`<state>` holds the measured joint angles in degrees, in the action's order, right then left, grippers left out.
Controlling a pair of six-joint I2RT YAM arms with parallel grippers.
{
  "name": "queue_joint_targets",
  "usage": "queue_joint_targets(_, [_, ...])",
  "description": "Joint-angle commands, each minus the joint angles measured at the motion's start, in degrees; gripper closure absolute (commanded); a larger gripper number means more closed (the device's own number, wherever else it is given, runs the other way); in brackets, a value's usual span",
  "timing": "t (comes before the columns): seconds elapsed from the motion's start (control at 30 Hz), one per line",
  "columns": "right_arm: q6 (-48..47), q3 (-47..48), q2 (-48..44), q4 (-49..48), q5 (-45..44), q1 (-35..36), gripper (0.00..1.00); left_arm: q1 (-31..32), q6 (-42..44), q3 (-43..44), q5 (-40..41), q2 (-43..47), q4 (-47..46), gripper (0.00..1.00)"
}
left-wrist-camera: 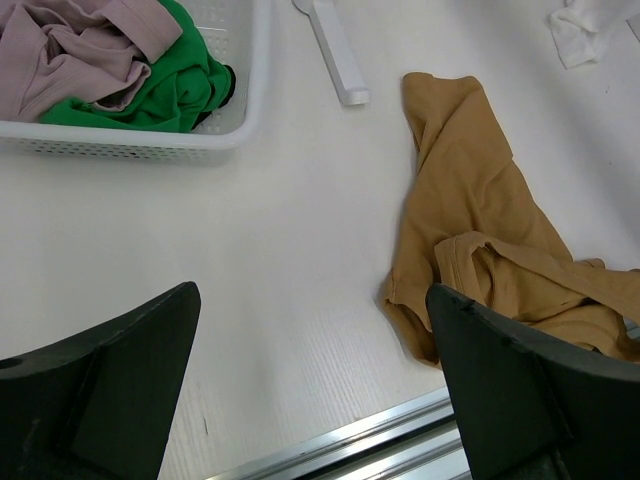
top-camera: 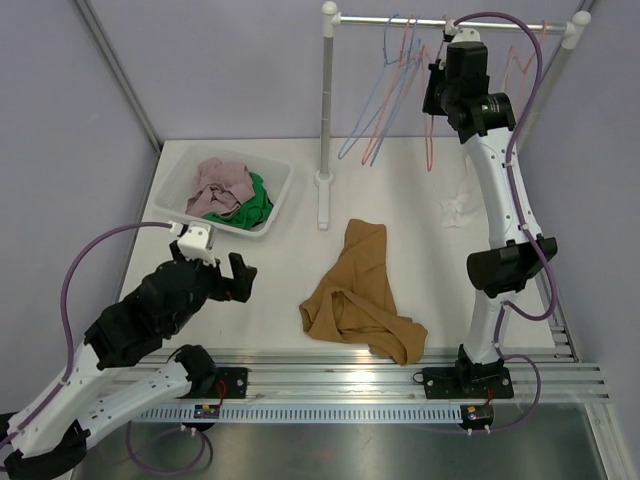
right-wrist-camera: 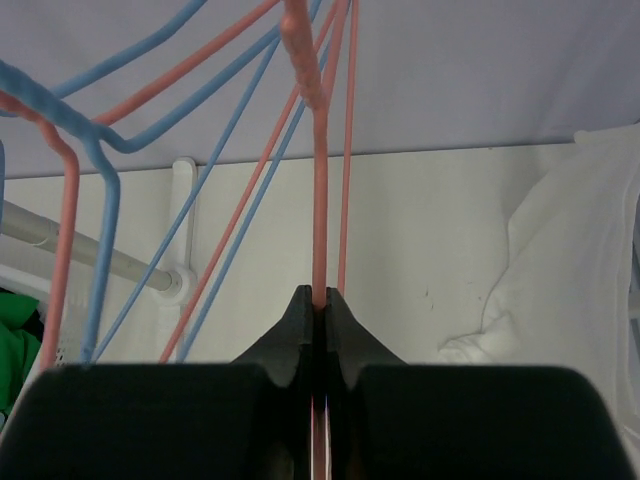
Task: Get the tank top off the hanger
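Observation:
A tan tank top (top-camera: 358, 296) lies crumpled on the white table, off any hanger; it also shows in the left wrist view (left-wrist-camera: 480, 250). My right gripper (top-camera: 432, 92) is raised at the clothes rail (top-camera: 450, 22) and is shut on a pink hanger (right-wrist-camera: 319, 190) that hangs there bare. Other pink and blue hangers (top-camera: 385, 90) hang beside it. My left gripper (top-camera: 222, 272) is open and empty, well above the table to the left of the tank top, its black fingers (left-wrist-camera: 110, 380) wide apart.
A white basket (top-camera: 170, 195) with pink and green clothes (top-camera: 235, 190) stands at the back left. The rail's white post and foot (top-camera: 324, 180) stand mid-table. A white cloth (top-camera: 458, 205) lies at the right. A metal rail (top-camera: 400, 375) runs along the near edge.

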<state>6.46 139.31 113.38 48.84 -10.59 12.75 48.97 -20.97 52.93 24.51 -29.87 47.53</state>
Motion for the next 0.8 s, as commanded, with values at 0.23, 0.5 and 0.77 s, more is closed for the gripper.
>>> queue_joint_targets(0.23, [-0.39,-2.10,-8.61,-0.85,0.05,0.52,0.41,-2.04,-1.35,0.86,-3.15,-3.26,-3.41,0.01])
queue_joint_targets(0.5, [1.44,-19.29,-30.04,-1.99,-0.93,0.60,0.01,-0.90,-9.78,0.08,-7.71,-13.36,-11.46,0.01])
queue_joint_targets(0.77, [6.10,-48.93,-54.57,-14.81,20.33,0.52,0.00,9.90,-11.02,0.33,-6.76,-32.51,-23.70,0.01])
